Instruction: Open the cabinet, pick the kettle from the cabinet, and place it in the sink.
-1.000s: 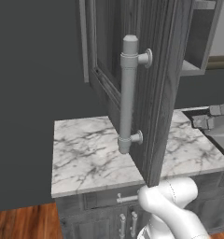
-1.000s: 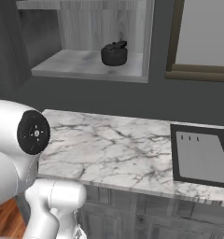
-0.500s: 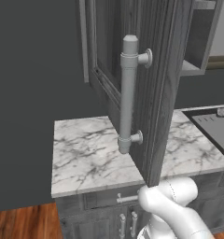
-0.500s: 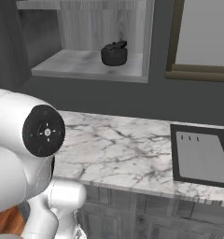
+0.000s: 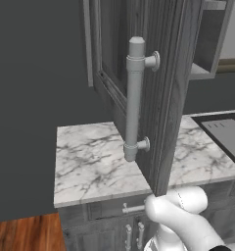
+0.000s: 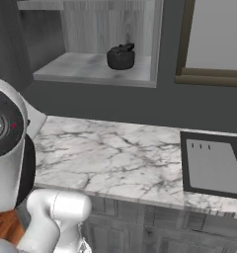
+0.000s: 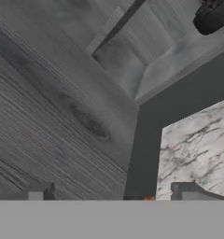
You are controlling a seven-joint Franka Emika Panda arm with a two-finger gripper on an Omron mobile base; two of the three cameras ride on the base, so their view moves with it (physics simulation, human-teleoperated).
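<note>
The cabinet (image 5: 163, 73) stands open, its dark wood-grain door swung out toward me with the long grey bar handle (image 5: 134, 98) facing the left base view. On the cabinet's pale shelf (image 6: 86, 67) sits the small black kettle (image 6: 121, 56), upright. The hand view shows the kettle (image 7: 214, 16) at its top right, far from my gripper (image 7: 113, 193). The gripper is open, with its two fingertips (image 7: 38, 192) wide apart and nothing between them. The door's inner face (image 7: 53, 116) lies close on that view's left. The sink (image 6: 212, 165), with its light drainboard, is set in the counter at the right.
A white marble counter (image 6: 115, 158) runs below the cabinet, with grey drawers and lower doors (image 5: 131, 233) under it. A framed window (image 6: 214, 39) is on the wall right of the shelf. My arm's large white joint (image 6: 7, 148) fills the left of the right base view.
My arm's big joint has swung up and closer at the left of the right base view. The dark hand seen over the sink in the left base view has slipped off to the right.
</note>
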